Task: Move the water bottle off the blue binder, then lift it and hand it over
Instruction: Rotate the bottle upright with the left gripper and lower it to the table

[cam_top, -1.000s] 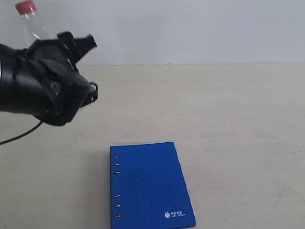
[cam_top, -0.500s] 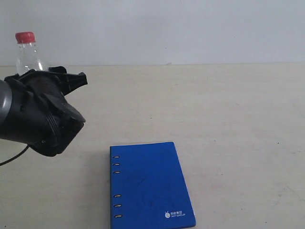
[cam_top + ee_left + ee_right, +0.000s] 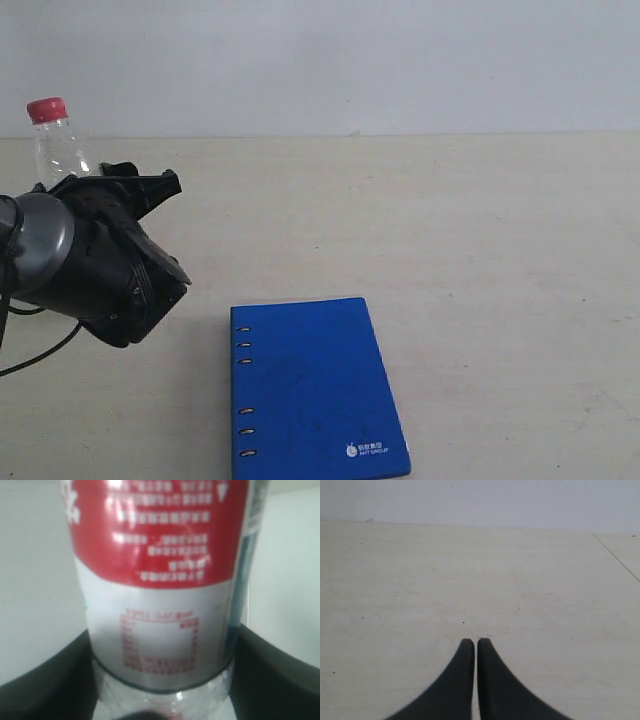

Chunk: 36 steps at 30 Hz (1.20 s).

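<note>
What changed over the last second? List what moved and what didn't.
The left fingers, still clamped on the bottle, carried it downward in the exterior view, and it went from a clear tilt to nearly upright. Nothing was taken hold of or let go. The binder stayed where it was.

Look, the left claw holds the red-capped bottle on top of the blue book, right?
Not on top. The left gripper does hold the water bottle, but the exterior view shows it well apart from the blue binder, whose cover is bare.
</note>
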Each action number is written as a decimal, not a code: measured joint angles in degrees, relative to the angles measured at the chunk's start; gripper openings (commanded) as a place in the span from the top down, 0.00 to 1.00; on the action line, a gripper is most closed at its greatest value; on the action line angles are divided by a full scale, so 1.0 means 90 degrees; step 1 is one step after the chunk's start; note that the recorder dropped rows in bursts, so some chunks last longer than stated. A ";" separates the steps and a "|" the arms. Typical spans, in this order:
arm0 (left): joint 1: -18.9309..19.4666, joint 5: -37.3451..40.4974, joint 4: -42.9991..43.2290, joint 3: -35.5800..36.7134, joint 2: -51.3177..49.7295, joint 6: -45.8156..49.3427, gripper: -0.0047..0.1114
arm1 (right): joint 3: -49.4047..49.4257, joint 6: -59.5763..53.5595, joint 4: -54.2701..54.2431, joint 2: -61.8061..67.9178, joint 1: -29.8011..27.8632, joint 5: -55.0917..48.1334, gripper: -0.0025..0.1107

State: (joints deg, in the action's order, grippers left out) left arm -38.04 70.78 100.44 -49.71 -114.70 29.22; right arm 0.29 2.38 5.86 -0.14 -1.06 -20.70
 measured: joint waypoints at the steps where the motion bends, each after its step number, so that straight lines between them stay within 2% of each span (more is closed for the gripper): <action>1: 0.0000 0.0000 0.0000 -0.0014 0.0000 -0.0071 0.47 | 0.0000 0.0000 0.0000 0.0000 0.0000 0.0000 0.98; 4: 0.0000 -0.0082 -0.0022 -0.0040 0.0023 -0.0438 0.41 | 0.0000 0.0000 0.0000 0.0000 0.0000 0.0000 0.98; 8: 0.0000 -0.0139 -0.0022 -0.0070 0.0038 -0.0788 0.41 | 0.0000 0.0000 0.0000 0.0000 0.0000 0.0000 0.98; 17: 0.0000 -0.0148 -0.0028 -0.0070 0.0092 -0.0453 0.40 | 0.0000 0.0000 0.0000 0.0000 0.0000 0.0000 0.98; 22: -0.0221 -0.0148 -0.0038 -0.0096 0.0092 -0.0607 0.32 | 0.0000 0.0000 0.0000 0.0000 0.0000 0.0000 0.98; 28: -0.0473 -0.0148 -0.0038 -0.0147 0.0092 -0.0890 0.31 | 0.0000 0.0000 0.0000 0.0000 0.0000 0.0000 0.98; 36: -0.0500 -0.0148 -0.0038 -0.0147 0.0092 -0.1420 0.23 | 0.0000 0.0000 0.0000 0.0000 0.0000 0.0000 0.98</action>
State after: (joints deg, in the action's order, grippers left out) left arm -42.54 69.44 100.10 -51.03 -113.88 16.44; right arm 0.29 2.38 5.86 -0.14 -1.06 -20.70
